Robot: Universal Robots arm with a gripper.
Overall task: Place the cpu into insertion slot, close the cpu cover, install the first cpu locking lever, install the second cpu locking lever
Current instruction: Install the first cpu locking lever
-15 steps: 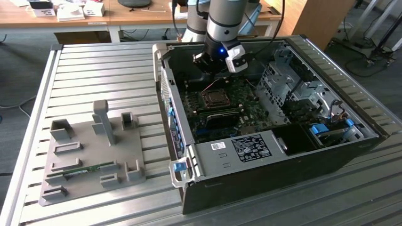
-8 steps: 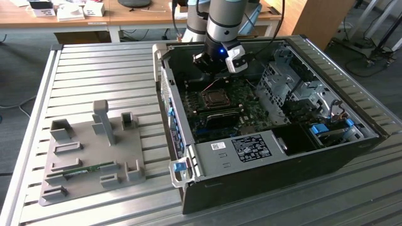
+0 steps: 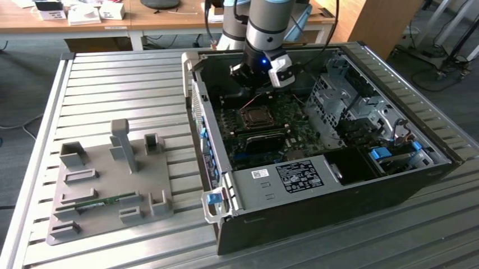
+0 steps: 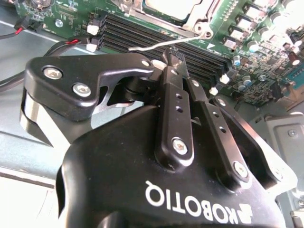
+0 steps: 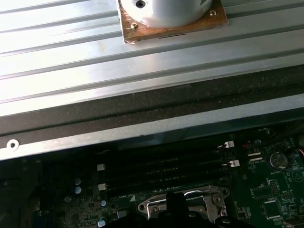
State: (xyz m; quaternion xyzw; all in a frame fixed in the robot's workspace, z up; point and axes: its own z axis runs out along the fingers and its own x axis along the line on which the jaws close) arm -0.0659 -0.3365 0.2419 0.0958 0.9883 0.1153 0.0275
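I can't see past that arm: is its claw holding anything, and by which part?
Nothing seems held: the gripper is shut, its tip close by the wire lever; whether they touch cannot be told.

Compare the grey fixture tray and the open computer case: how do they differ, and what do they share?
The fixture tray is pale grey; the computer case is black. The tray is low and flat with upright posts; the case is a deep open box. The tray holds a green memory stick; the case holds the green motherboard, with the gripper above it. Both rest on the slatted metal table.
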